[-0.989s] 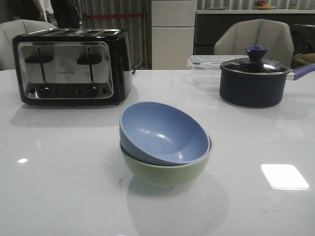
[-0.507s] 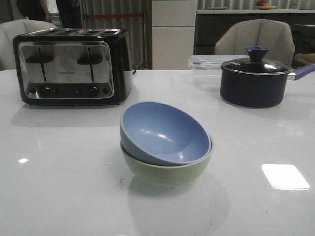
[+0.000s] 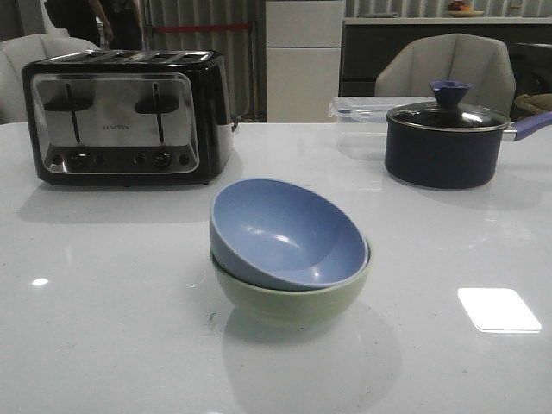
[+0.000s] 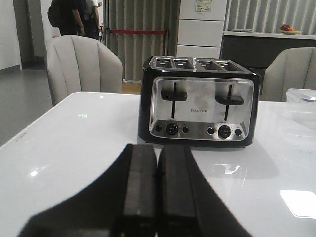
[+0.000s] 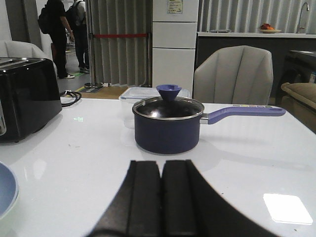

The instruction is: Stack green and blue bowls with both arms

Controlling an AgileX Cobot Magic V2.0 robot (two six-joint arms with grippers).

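With blue bowl point(image 3: 289, 231) nested tilted in green bowl point(image 3: 291, 293) near the worktop's middle, stacking looks done.
Left gripper point(image 4: 148, 197) and right gripper point(image 5: 154, 202) pressed together, holding nothing, well apart from the stack.

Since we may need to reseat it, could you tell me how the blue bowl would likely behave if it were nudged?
The blue bowl sits tilted inside the green bowl, so a nudge would probably rock or slide it. Both look smooth and rigid, so it likely slips rather than grips. The table looks glossy, so the stack may skate.
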